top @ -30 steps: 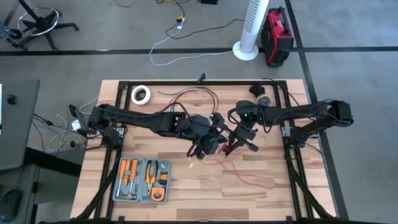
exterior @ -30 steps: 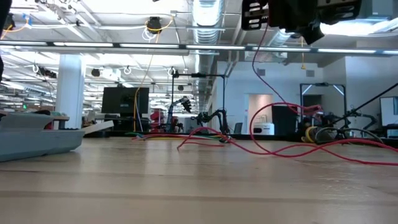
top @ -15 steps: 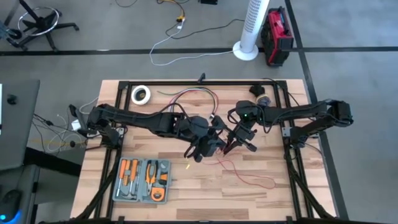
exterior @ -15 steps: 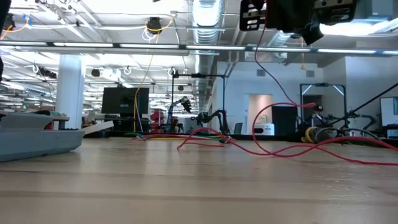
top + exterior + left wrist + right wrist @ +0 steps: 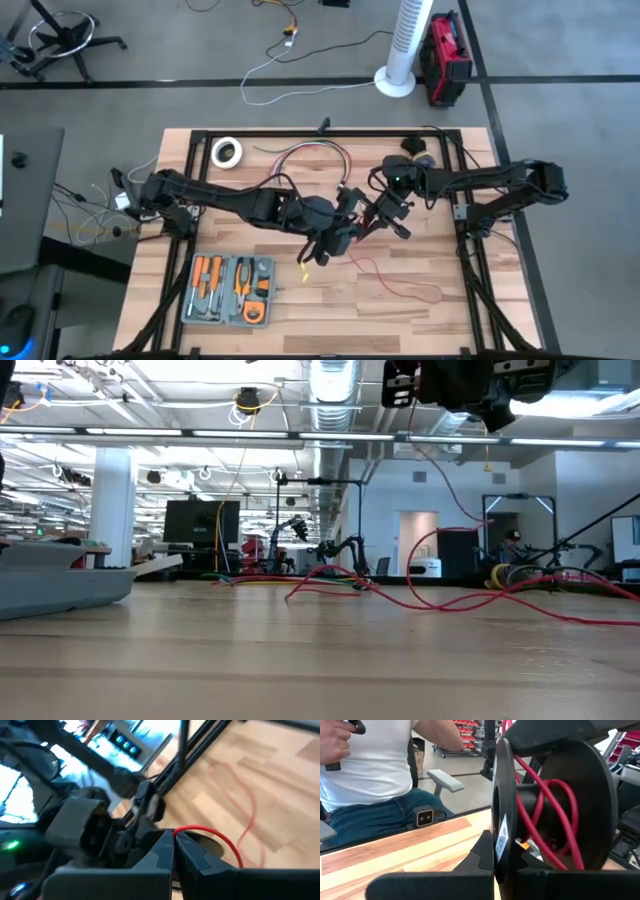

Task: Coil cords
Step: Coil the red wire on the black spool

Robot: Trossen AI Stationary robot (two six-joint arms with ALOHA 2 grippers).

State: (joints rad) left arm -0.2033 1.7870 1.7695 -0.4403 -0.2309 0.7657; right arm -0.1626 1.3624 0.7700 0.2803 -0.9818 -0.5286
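Note:
The cord is a thin red wire; its loose part point(image 5: 405, 288) lies in loops on the table near the front right. In the low view the red wire point(image 5: 455, 490) slants down from the grippers to the table top. Over the table's middle, my left gripper point(image 5: 350, 228) is shut on the wire. Just to its right, my right gripper point(image 5: 378, 215) is shut on a black spool point(image 5: 547, 805) with red wire wound round its core. Both are well above the table. My left gripper pinches the red wire point(image 5: 176, 830) between its two fingertips. From the tips the wire arcs away and drops toward the table, clear of the wood at the hold. My right gripper pinches one round flange of the black spool point(image 5: 499, 840) between its two fingers, at the flange's rim. The spool stands edge-on to the fingers, lifted clear of the table.
A grey case of orange-handled tools point(image 5: 230, 288) lies near the front left. A roll of tape point(image 5: 226, 152) and a bundle of other wires point(image 5: 310, 155) lie along the far side. A person point(image 5: 375, 775) sits beyond the table in the right wrist view.
My right gripper with the spool has gone a little toward the far edge. The strand below the grippers hung in a slack loop and still does. The wire's end on the table has stayed about where it was.

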